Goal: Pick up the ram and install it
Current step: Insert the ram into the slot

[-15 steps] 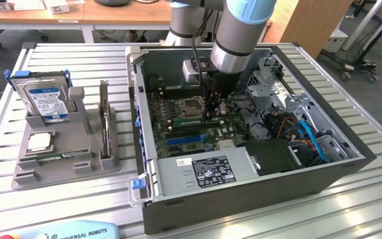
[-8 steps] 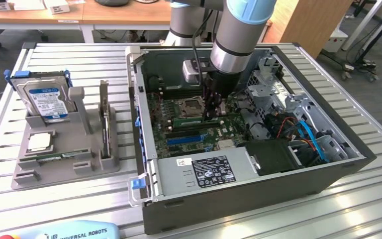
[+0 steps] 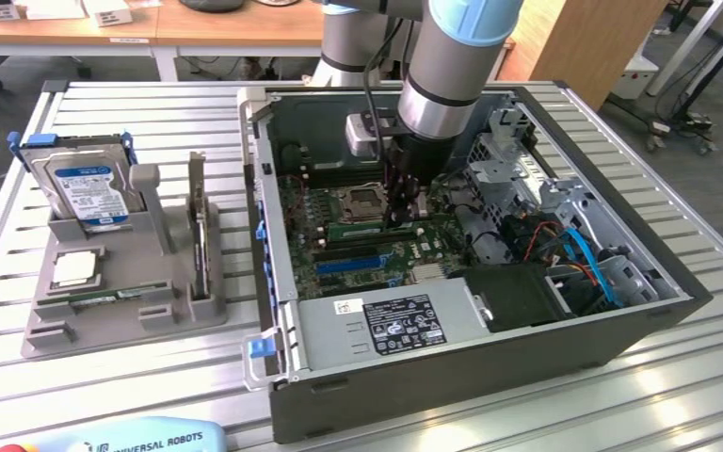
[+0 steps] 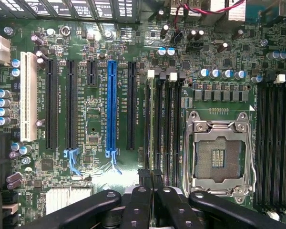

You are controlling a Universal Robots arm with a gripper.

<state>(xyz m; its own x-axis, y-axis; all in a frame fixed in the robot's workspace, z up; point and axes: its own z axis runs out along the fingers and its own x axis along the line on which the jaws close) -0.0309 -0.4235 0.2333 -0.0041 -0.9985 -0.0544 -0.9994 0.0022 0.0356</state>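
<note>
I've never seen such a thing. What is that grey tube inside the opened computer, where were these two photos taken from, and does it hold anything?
The tube is a robot arm. One picture is from a camera off the arm, the other from one on its wrist, looking down at the motherboard. The open computer case lies on a slatted table. On the exterior view's left a grey holder carries a hard drive and a processor chip. The jaws are shut, tips at one end of a ram stick standing in a memory slot; whether they pinch it or only press, I cannot tell.
</note>
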